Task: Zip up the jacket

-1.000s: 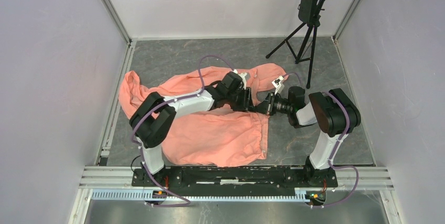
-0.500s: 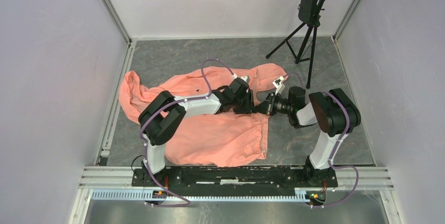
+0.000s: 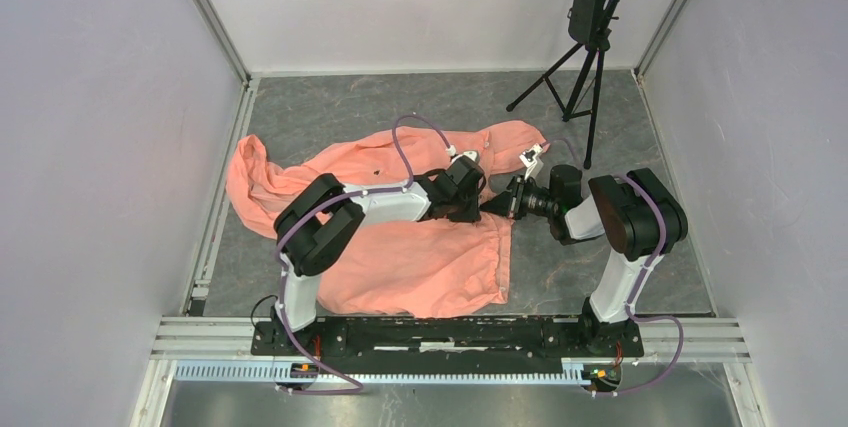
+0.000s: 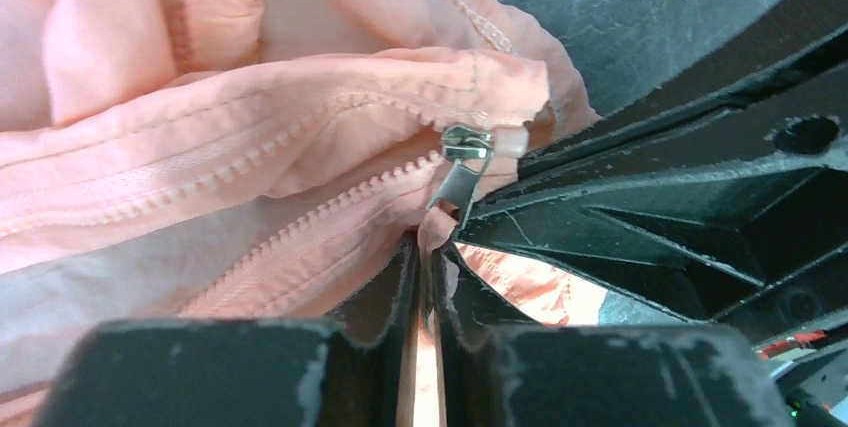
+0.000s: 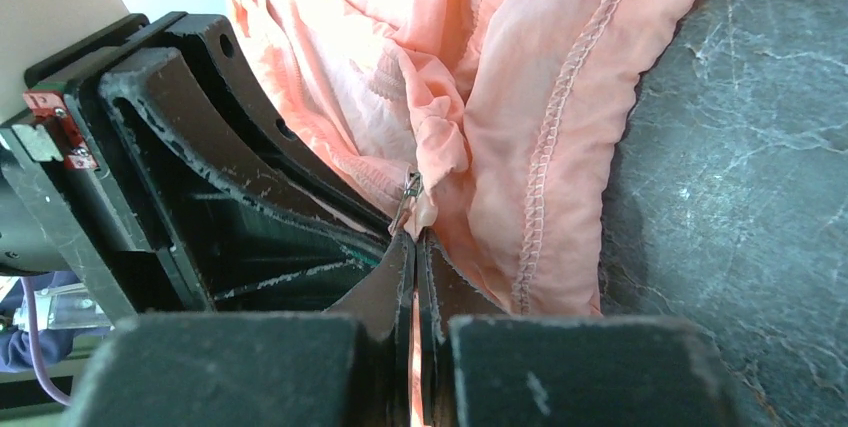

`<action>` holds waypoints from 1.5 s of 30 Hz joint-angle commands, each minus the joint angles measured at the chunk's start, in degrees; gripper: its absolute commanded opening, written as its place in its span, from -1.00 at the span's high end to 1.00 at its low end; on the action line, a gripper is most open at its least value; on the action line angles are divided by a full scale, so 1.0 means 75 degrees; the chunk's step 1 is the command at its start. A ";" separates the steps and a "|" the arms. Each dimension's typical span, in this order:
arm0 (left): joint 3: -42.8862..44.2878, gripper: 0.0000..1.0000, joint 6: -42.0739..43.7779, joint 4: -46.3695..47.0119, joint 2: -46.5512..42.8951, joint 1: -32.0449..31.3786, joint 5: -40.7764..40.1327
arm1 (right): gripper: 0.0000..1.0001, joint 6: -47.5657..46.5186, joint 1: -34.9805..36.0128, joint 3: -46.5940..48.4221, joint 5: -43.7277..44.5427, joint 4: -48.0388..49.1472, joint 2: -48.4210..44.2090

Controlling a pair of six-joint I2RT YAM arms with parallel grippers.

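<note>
jacket [image 3: 400,257] flat on table [image 3: 330,112], centre-left | left gripper [image 4: 424,252] nearly closed, pinching cloth below slider [image 4: 466,144] | right gripper [image 5: 413,247] clamped tight on cloth beside it | advice: hold that end taut, take pull tab [image 4: 458,187], not cloth

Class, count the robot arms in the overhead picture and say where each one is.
2. The left arm rises at near left and stretches over the jacket; the right arm rises at near right and bends inward to the jacket's edge. No others show.

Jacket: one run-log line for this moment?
jacket: unzipped | slider: at jacket edge | left gripper: shut on fabric by slider | right gripper: shut on fabric by slider
</note>
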 commanded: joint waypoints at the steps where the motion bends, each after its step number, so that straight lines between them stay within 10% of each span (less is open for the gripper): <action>1: 0.0193 0.78 0.0422 -0.0361 -0.0446 -0.0022 -0.0870 | 0.99 -0.0014 0.0038 -0.0064 -0.0058 0.0353 -0.0041; 19: -0.0447 0.95 0.1435 -0.1719 -0.1472 0.0858 0.0460 | 0.99 0.1596 -0.0318 -0.1788 0.0478 0.3484 -0.0953; 29: -0.1553 0.95 0.0868 -0.3272 -0.2945 0.1679 -0.1346 | 0.99 0.1233 -0.0515 -0.2169 0.1252 0.2751 -0.1330; 45: -0.2124 0.96 0.0632 -0.4740 -0.4939 0.5503 -0.3142 | 0.99 0.0635 -0.0611 -0.2316 0.2127 0.1630 -0.1909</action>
